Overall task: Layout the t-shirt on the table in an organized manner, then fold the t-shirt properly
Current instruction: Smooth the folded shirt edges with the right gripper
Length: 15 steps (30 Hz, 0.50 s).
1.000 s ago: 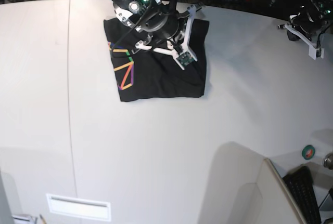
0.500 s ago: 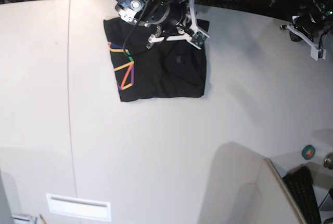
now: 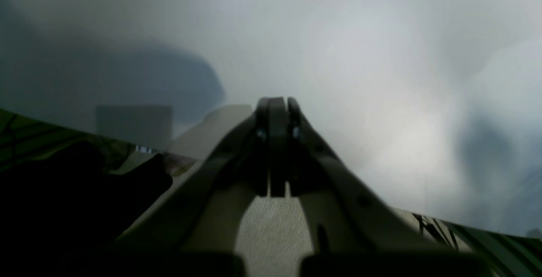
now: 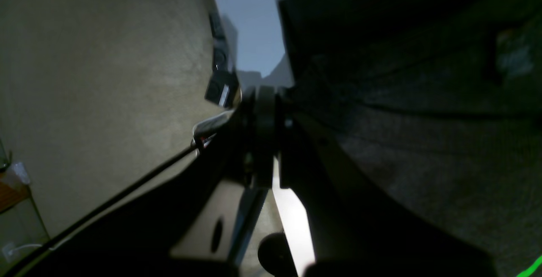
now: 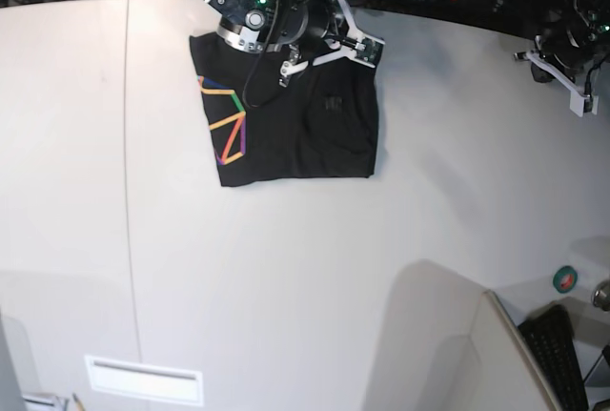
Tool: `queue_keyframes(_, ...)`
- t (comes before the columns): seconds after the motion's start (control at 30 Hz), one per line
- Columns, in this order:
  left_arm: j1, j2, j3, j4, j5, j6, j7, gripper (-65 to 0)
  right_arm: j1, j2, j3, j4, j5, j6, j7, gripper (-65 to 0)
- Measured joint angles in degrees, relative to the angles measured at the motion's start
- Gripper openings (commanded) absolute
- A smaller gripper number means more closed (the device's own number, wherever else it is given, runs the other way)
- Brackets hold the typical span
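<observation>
The t-shirt (image 5: pixel 300 130) lies on the table (image 5: pixel 286 268) as a flat black rectangle, its rainbow line print (image 5: pixel 227 125) showing at the left edge. My right gripper (image 5: pixel 286 71) hangs over the shirt's back edge, shut with nothing in it. In the right wrist view its closed fingertips (image 4: pixel 264 97) point past dark, blurred surroundings. My left gripper (image 5: pixel 578 96) is far off at the back right of the table, also shut and empty. The left wrist view shows its fingers (image 3: pixel 277 112) pressed together over blurred pale tabletop.
A thin dark seam (image 5: pixel 129 192) runs down the table's left part. A green tape roll (image 5: pixel 565 279), a black keyboard (image 5: pixel 555 354) and a beige board (image 5: pixel 457 344) sit at the front right. A white slotted plate (image 5: pixel 143 380) is at the front left. Cables crowd the back edge.
My right arm has pulled back from the middle of the shirt toward its back edge. The shirt stays flat and still. The left arm has hardly moved.
</observation>
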Motion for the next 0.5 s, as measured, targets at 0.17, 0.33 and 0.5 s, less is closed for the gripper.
queue_keyframes(0.17,-0.04,-0.02,0.00,0.00,-0.02,0.00,-0.02,-65.0,-0.15,0.33,0.04,3.19,-0.20,0.00,-0.17,-64.2)
queue_keyframes(0.33,-0.07,-0.02,0.04,0.00,-0.02,-0.02,-0.02,-65.0,0.26,1.38,9.18,11.65,0.04,0.17,1.18,-65.0)
queue_keyframes(0.5,-0.07,0.02,0.04,-0.02,-0.02,-0.02,0.00,-65.0,1.16,0.52,16.37,11.21,-0.55,-0.22,-0.15,-65.0)
